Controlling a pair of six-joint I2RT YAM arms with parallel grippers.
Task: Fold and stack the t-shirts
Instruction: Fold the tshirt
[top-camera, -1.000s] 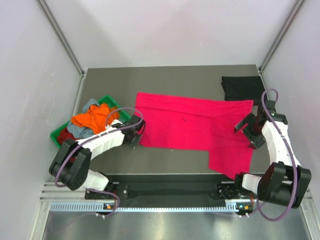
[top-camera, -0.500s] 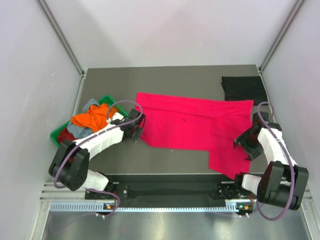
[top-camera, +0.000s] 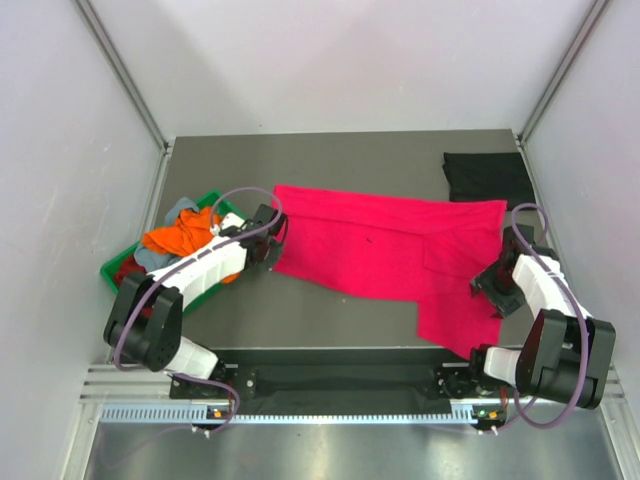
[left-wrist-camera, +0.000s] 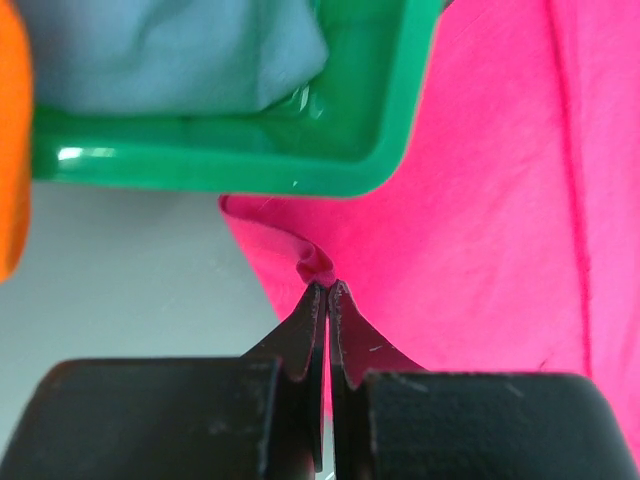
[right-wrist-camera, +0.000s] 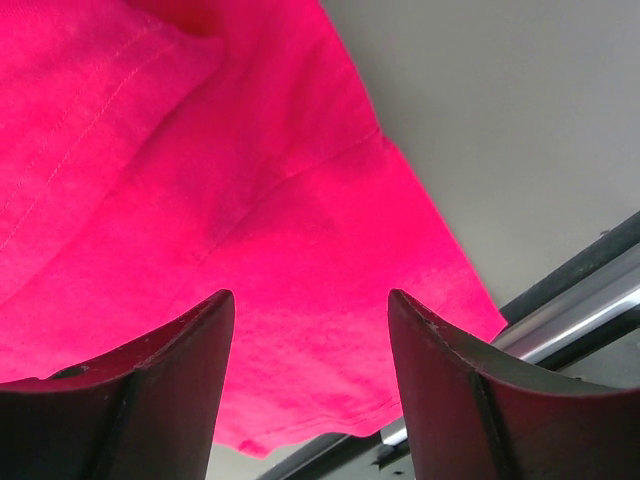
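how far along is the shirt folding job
Done: the black t-shirt looks folded at the far right corner. In hand: the pink-red t-shirt lies spread, left fingers shut on its edge, right fingers open over its near corner. Left: orange tee, grey-blue tee and dark red tee in the green tray.

End effector (right-wrist-camera: 310, 300) gaping, seemingly above pink-red t-shirt (right-wrist-camera: 150, 150).

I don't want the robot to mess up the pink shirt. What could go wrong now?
The left tool pinches only a tiny fold at the edge of the pink t-shirt, so the cloth might slip out when pulled. The green tray sits right beside that pinch, so shirt or tool could bump it. The right tool is open over the shirt's corner, near the front edge of the table, so a sloppy grab might miss.
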